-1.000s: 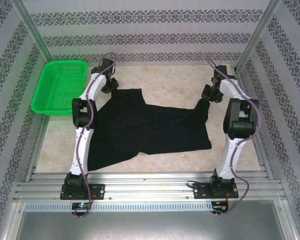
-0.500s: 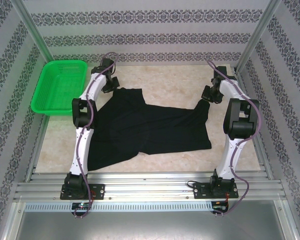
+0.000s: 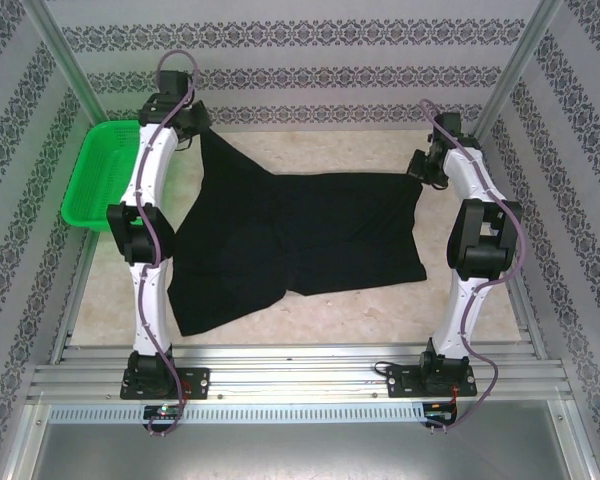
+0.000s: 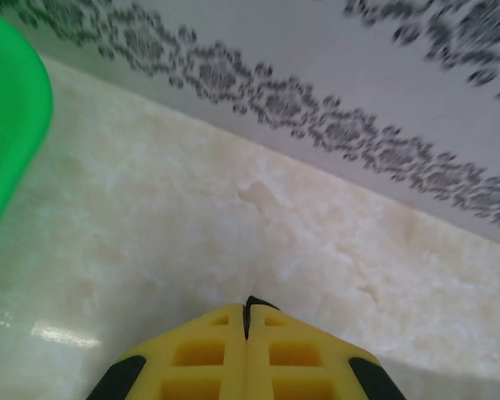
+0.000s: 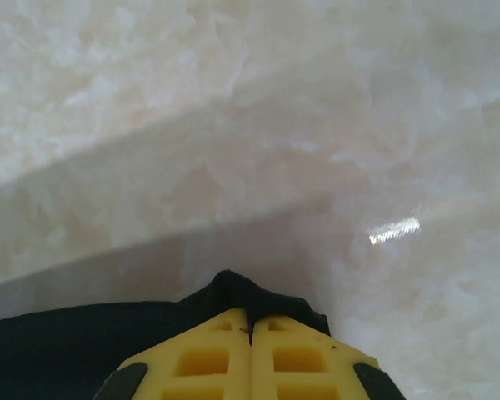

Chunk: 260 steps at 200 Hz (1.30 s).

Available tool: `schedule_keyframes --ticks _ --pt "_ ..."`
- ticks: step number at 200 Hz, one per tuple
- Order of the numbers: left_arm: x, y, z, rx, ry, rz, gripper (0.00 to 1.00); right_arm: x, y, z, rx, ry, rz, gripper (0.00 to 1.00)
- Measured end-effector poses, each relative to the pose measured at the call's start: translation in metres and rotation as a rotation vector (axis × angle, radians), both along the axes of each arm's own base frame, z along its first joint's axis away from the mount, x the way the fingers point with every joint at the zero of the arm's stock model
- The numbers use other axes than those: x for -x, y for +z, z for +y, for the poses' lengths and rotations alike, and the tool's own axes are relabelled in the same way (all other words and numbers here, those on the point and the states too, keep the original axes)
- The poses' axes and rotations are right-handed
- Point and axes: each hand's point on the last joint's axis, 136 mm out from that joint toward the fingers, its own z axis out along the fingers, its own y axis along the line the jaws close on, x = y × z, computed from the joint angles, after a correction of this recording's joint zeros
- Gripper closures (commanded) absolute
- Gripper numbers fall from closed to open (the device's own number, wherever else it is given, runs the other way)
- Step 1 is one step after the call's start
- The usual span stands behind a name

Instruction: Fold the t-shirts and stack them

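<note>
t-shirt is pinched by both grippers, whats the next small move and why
Probably draw both grippers a little farther apart: the left gripper and right gripper each pinch a far edge of the t-shirt, whose near part lies skewed and slack.

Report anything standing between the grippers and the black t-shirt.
Nothing visible does. The left gripper and the right gripper are each shut on a far corner of the t-shirt, with fabric pinched between their fingers. The green basket sits off to the left.

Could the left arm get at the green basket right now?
Probably yes: the basket sits just beside the left gripper with nothing between, but that gripper is shut on the t-shirt corner.
</note>
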Motion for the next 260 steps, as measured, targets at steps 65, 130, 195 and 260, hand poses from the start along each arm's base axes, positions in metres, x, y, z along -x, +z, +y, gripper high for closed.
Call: schedule_keyframes --ticks 65,130,195,260 --pt "0.004 -0.013 0.004 0.019 -0.027 0.025 1.00 -0.007 -0.011 -0.001 -0.010 -0.015 0.007 1.00" --pt "0.010 -0.036 -0.007 0.067 -0.070 0.037 1.00 -0.005 -0.020 -0.001 -0.008 -0.017 -0.016 1.00" --pt "0.052 0.027 -0.005 0.126 -0.084 -0.138 1.00 0.004 0.011 0.003 0.018 0.032 -0.117 1.00" --pt "0.112 0.013 -0.006 0.183 -0.073 -0.154 1.00 0.036 0.003 0.009 0.033 0.084 -0.112 1.00"
